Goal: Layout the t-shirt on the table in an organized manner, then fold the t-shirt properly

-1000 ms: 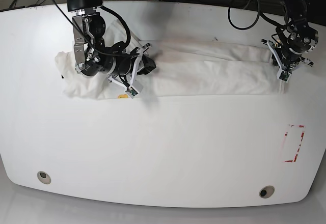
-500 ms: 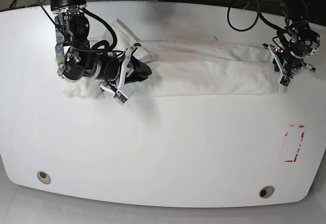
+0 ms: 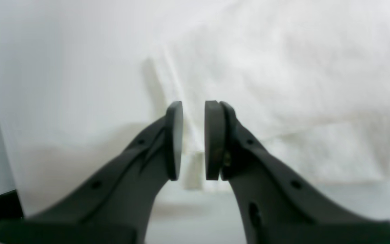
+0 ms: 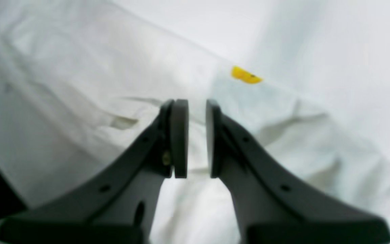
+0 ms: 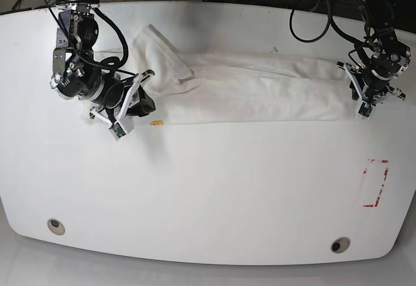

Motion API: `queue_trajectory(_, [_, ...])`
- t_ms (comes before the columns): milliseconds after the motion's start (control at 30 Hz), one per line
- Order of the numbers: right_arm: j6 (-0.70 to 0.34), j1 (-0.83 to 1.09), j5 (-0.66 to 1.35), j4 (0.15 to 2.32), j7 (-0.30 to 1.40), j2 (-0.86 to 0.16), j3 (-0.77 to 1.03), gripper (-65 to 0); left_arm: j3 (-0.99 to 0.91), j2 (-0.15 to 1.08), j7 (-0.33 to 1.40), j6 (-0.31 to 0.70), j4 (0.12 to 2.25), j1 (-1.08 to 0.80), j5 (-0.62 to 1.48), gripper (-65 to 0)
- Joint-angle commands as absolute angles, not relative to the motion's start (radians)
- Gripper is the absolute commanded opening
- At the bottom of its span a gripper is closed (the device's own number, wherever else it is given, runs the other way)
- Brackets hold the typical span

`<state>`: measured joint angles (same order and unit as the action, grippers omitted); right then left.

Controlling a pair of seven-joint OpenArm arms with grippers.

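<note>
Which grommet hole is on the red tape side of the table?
The darker grommet hole, near the front edge on the base view's right. The red tape outline sits just above it; the paler grommet hole lies far off at front left.

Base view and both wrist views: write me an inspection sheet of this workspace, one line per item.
Surface: glossy white table, two round holes near the front edge, a red tape outline at the view's right.
Job's things: white t-shirt lying as a long band across the far half, folded lengthwise, bunched at the view's left; a small yellow mark at its near edge.
Clutter: nothing seen.
Grippers: left gripper at the shirt's end on the view's right, narrow gap between the pads, nothing clamped; right gripper over the bunched end, same narrow gap, empty.
Cables: black cables along both arms and behind the table.
Surroundings: dark floor beyond the far edge.
</note>
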<state>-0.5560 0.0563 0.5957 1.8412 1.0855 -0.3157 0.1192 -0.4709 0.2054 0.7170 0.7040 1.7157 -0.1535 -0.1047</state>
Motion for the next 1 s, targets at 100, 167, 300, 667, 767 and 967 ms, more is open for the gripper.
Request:
queue_trajectory(100, [-0.572, 0.085, 0.501, 1.811, 1.030, -0.306, 0.120, -56.7, -0.506, 0.219, 0.702, 0.698, 1.738, -0.130, -0.096, -55.4])
queue_trajectory(167, [-0.595, 0.093, 0.486, 1.785, 1.007, -0.300, 0.120, -56.7, -0.513, 0.219, 0.704, 0.698, 1.738, -0.114, -0.097, -55.3])
queue_trajectory(300, [-0.631, 0.111, 0.460, 1.727, 0.954, -0.300, 0.122, -56.7, -0.539, 0.219, 0.746, 0.698, 1.736, -0.077, -0.099, -54.2])
queue_trajectory(667, [-0.639, 0.136, 0.415, 1.650, 0.883, -0.297, 0.120, -56.8, -0.553, 0.260, 0.909, 0.698, 1.732, 0.013, -0.097, -26.2])
queue_trajectory(767, [-0.639, 0.139, 0.415, 1.650, 0.883, -0.297, 0.120, -56.8, -0.550, 0.260, 0.934, 0.698, 1.732, 0.015, -0.097, -26.2])
queue_trajectory(967, [-0.639, 0.140, 0.415, 1.650, 0.883, -0.297, 0.120, -56.8, -0.513, 0.260, 0.970, 0.698, 1.730, 0.030, -0.093, -25.9])
